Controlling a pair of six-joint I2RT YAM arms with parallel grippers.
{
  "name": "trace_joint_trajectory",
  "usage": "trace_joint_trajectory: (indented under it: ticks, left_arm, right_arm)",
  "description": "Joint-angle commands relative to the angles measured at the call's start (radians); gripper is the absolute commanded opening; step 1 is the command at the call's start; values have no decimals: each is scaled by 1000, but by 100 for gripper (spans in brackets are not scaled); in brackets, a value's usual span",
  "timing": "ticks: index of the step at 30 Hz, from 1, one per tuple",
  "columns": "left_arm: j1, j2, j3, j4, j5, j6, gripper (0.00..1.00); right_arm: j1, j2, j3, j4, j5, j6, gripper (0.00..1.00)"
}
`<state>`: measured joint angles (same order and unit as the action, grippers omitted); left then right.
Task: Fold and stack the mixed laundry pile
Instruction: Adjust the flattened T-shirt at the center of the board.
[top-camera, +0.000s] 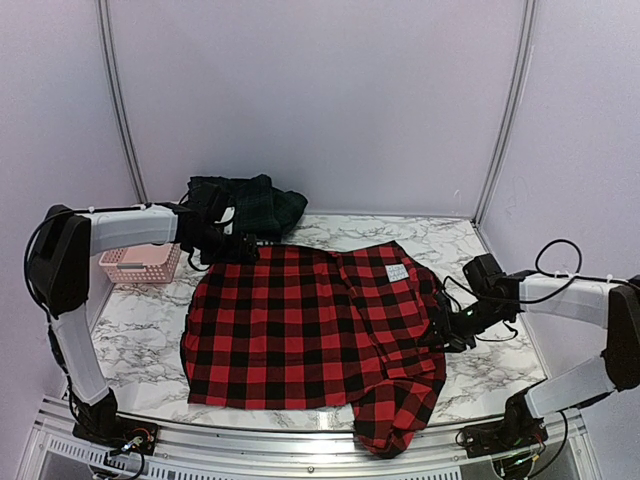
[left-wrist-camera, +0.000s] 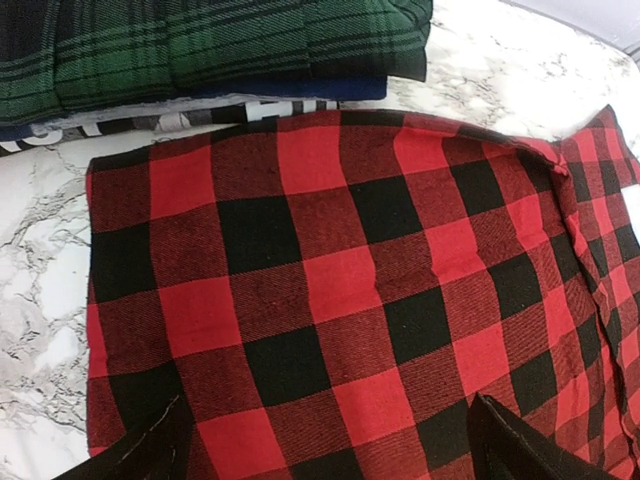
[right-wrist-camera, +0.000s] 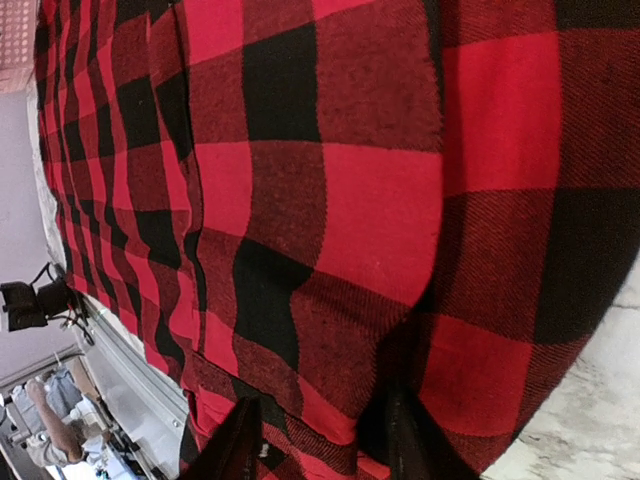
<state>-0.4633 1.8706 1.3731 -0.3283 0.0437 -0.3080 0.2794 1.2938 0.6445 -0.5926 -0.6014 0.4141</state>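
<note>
The red-and-black checked shirt (top-camera: 310, 325) lies spread flat on the marble table (top-camera: 140, 340), with one part hanging over the near edge. My left gripper (top-camera: 228, 246) is open at the shirt's far left corner; in the left wrist view its fingers (left-wrist-camera: 505, 445) straddle the cloth (left-wrist-camera: 330, 280) without holding it. The dark green plaid piece (top-camera: 250, 203) lies behind it and shows in the left wrist view (left-wrist-camera: 200, 45) on top of the navy piece with a white lettered band (left-wrist-camera: 280, 104). My right gripper (top-camera: 447, 325) is closing on the shirt's right edge (right-wrist-camera: 330, 200).
A pink perforated basket (top-camera: 140, 263) stands at the left under my left arm. Pale walls close the back and sides. A metal rail (top-camera: 300, 440) runs along the near edge. Bare marble shows beside the shirt (left-wrist-camera: 40, 250) and in the right wrist view (right-wrist-camera: 600, 440).
</note>
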Motion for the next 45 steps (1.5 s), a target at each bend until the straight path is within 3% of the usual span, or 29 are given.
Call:
trace_joint_trajectory:
  ticks: [1,8,14,19,24,27,28,30,32,35,40,45]
  left_arm:
    - [3,-57,-6,-14,-78,9,99]
    - [8,-106,-15,47,-117,30,99]
    - [41,-150,-32,85,-51,1,99]
    - [92,-171,-43,113,49,-43,99]
    - [102,-176,-51,121,65,-7,99]
    - [104,-180,-62,120,78,8,99]
    - [103,-183,-69,120,82,15,99]
    - [104,-183,-83,121,112,28,99]
    - [100,-190,-103,119,160,45,99]
    - [57,-217,-150,114,205,105,99]
    - [-62,-218,-206,31,214,182,98]
    - [-86,-117,-245,-26,179,111,86]
  right_arm:
    - [12,51,11,25,-50,-19,31]
    - [11,53,104,28,-134,-3,0]
    - [12,104,306,76,-188,41,0]
    - [8,304,561,261,-204,109,0]
    - [10,683,1067,313,-201,145,0]
    - [14,904,1428,242,-210,143,0]
    - [15,959,1525,213,-221,134,2]
    - [13,1025,1625,135,-240,107,29]
    - [6,978,1546,54,-214,37,44]
    - [-11,773,1231,98,-131,-18,58]
    - [-56,494,753,133,-144,-43,58]
    - [-54,376,431,192,-151,-50,56]
